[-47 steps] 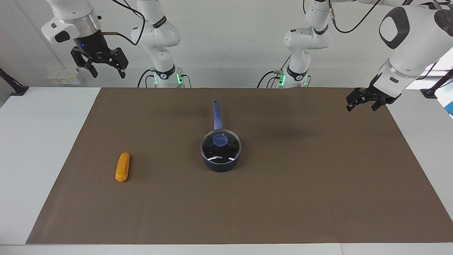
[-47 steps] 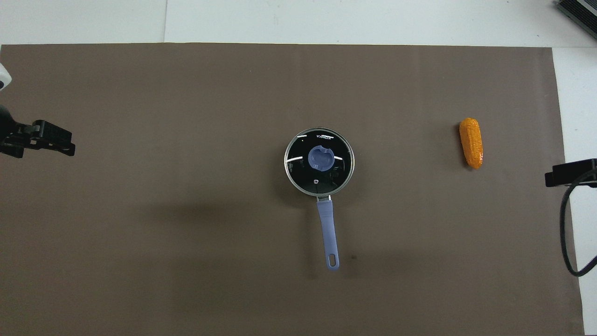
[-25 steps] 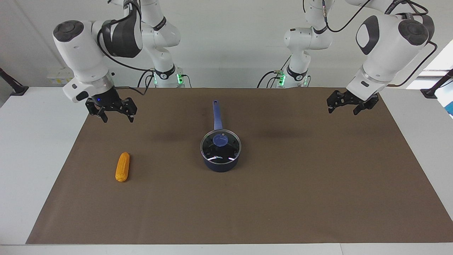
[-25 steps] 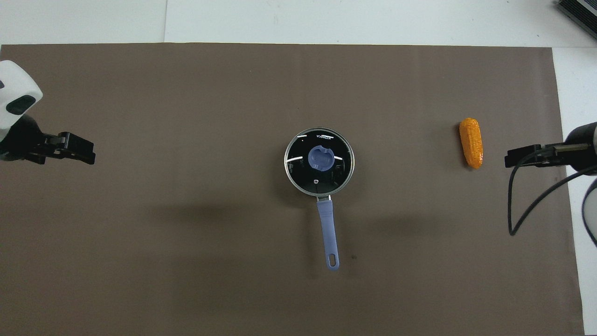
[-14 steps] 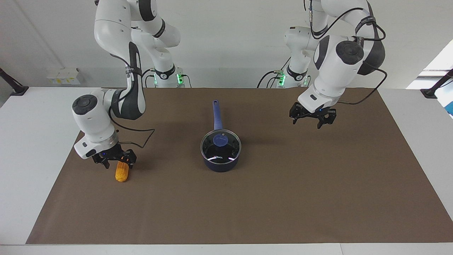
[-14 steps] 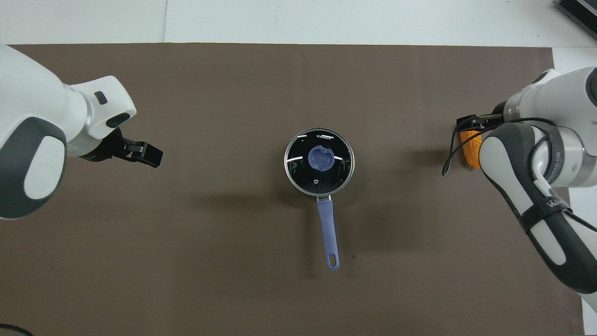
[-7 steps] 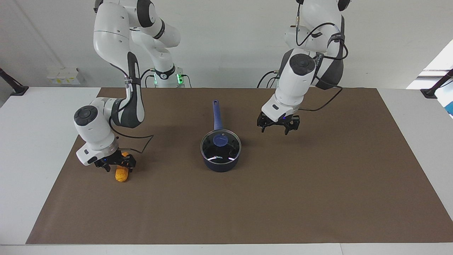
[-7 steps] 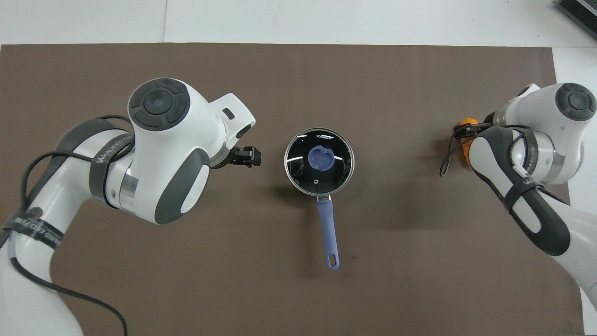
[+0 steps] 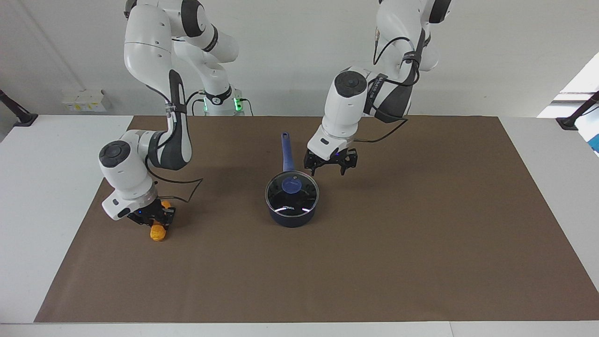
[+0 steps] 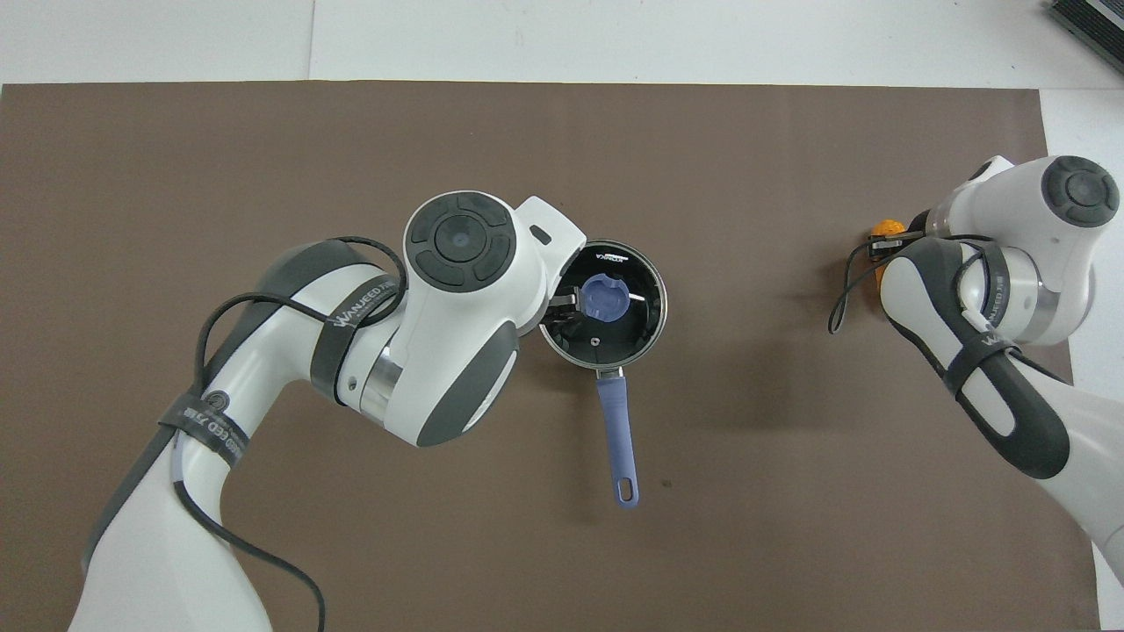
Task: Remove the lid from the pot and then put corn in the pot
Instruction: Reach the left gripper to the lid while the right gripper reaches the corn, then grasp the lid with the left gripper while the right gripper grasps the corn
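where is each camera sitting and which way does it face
Facing view: high across the table, facing the robots; both arms from their bases down, left pincer beside the pot, right pincer shut on the corn.
Overhead view: above the robots' end, looking steeply down; both arms enter from the bottom.
Shared: pot, lid, corn, brown mat, half a turn apart.

The glass lid (image 9: 292, 194) sat flat on the dark blue pot (image 9: 294, 217). The little yellow corn (image 9: 157, 231) lay toward the right arm's end.
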You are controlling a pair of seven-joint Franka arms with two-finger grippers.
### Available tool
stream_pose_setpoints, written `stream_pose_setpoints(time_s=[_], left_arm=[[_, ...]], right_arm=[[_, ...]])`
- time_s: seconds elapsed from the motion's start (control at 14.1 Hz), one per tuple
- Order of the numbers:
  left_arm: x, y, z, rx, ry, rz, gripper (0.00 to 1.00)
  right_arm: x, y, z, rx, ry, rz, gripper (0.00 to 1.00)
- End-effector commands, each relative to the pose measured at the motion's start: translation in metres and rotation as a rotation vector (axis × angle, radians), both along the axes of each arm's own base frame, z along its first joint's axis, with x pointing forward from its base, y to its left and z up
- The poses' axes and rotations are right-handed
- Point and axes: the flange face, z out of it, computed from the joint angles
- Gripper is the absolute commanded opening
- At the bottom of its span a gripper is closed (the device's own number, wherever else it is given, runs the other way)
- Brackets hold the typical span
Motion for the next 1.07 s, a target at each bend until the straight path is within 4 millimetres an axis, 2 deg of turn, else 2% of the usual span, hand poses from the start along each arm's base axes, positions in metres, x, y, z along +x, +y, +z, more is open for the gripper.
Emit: stream_pose_setpoints(time_s=[0.0, 0.21, 0.36, 0.57, 0.64, 0.71, 0.99], left_arm=[[0.0, -0.039, -0.002, 0.008, 0.016, 0.048, 1.0], [0.01, -0.059, 0.007, 0.009, 0.021, 0.086, 1.0], [0.012, -0.076, -0.003, 0.012, 0.021, 0.107, 1.0], [0.019, -0.101, -0.025, 0.025, 0.017, 0.161, 1.0], [0.023, -0.102, -0.033, 0.032, 0.018, 0.166, 1.0], [0.025, -0.1, -0.034, 0.033, 0.014, 0.169, 1.0], [0.025, -0.1, -0.032, 0.035, 0.005, 0.164, 1.0]], right_arm=[[0.004, 0.002, 0.017, 0.003, -0.034, 0.032, 0.0], [0.005, 0.005, 0.061, 0.008, -0.032, 0.035, 0.0], [0.002, 0.008, 0.083, 0.011, -0.021, 0.037, 0.0], [0.0, 0.008, 0.088, 0.011, -0.02, 0.04, 0.0], [0.0, 0.008, 0.089, 0.01, -0.021, 0.046, 0.0], [0.0, 0.009, 0.095, 0.01, -0.029, 0.047, 0.0], [-0.014, 0.016, 0.135, 0.016, -0.016, 0.053, 0.0]])
